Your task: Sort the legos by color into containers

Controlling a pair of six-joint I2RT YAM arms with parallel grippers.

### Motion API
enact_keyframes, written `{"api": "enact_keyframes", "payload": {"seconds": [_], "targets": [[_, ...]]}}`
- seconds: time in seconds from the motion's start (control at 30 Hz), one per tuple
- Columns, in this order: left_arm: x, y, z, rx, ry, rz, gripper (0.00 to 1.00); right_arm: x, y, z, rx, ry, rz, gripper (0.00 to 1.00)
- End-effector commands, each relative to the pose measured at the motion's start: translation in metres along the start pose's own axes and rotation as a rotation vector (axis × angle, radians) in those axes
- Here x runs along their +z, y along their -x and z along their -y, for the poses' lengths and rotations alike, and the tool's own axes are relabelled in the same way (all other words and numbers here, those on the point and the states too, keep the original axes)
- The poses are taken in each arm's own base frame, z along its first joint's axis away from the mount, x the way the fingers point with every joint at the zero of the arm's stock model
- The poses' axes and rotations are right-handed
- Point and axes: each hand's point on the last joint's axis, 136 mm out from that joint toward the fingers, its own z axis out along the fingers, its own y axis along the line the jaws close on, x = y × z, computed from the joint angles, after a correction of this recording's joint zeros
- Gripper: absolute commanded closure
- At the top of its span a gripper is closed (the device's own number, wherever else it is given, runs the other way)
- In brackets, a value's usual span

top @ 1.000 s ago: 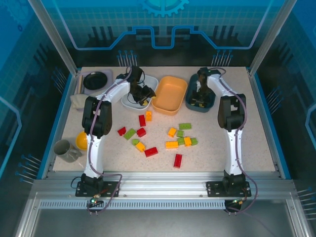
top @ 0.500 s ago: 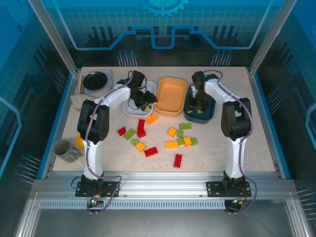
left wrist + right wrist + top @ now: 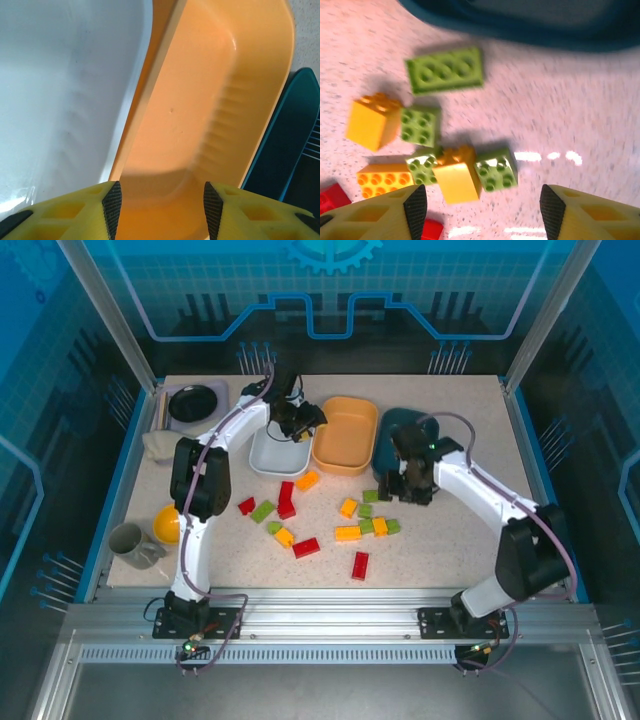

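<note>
Three containers stand in a row at the back: white bin (image 3: 268, 456), orange bin (image 3: 346, 436) and dark teal bin (image 3: 404, 424). Red, orange-yellow and light green legos lie loose on the table in front of them, among them a red brick (image 3: 287, 499) and an orange oblong (image 3: 347, 533). My left gripper (image 3: 302, 421) (image 3: 160, 210) hangs open above the orange bin (image 3: 200, 100), near its edge with the white bin (image 3: 65, 90), nothing between its fingers. My right gripper (image 3: 405, 486) (image 3: 478, 210) stands open above a yellow brick (image 3: 456, 176) and a green square (image 3: 495, 169), just in front of the teal bin (image 3: 530, 25).
A black bowl on a lavender tray (image 3: 193, 402) sits at the back left, a beige cloth (image 3: 155, 445) beside it. A yellow bowl (image 3: 168, 525) and a grey cup (image 3: 130, 543) stand at the left edge. A green oblong (image 3: 444, 70) lies close to the teal bin.
My right gripper has left the teal bin, come toward the near side over the loose legos, and its jaws have widened. My left gripper has shifted from the white bin toward the orange one.
</note>
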Motion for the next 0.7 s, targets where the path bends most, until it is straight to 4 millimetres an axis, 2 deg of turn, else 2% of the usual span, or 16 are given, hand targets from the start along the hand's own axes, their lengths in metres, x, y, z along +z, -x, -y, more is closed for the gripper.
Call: {"api": "enact_keyframes", "payload": {"seconds": [0.0,0.1,0.17,0.37,0.43,0.53,0.67], "targets": [[-0.024,-0.002,0.006,0.033,0.034,0.033,0.49,-0.008,-0.012,0.014,0.299,0.028,0.072,0.33],[-0.048,-0.015,0.018,0.059,-0.003,0.083,0.45,-0.006,-0.019,0.018,0.475,0.078,0.1,0.32],[-0.061,-0.033,0.028,0.097,-0.037,0.101,0.42,0.007,-0.027,0.021,0.581,0.096,0.067,0.32],[-0.1,-0.101,0.043,0.205,-0.147,0.15,0.28,0.031,-0.027,0.019,0.781,0.117,-0.012,0.3],[-0.112,-0.125,0.045,0.225,-0.187,0.159,0.26,0.036,-0.025,0.017,0.831,0.123,-0.036,0.31],[-0.12,-0.162,0.037,0.255,-0.204,0.143,0.24,0.046,-0.023,0.012,0.893,0.14,-0.07,0.33],[-0.127,-0.2,0.025,0.264,-0.213,0.118,0.24,0.06,-0.025,0.005,0.934,0.14,-0.126,0.38]]}}
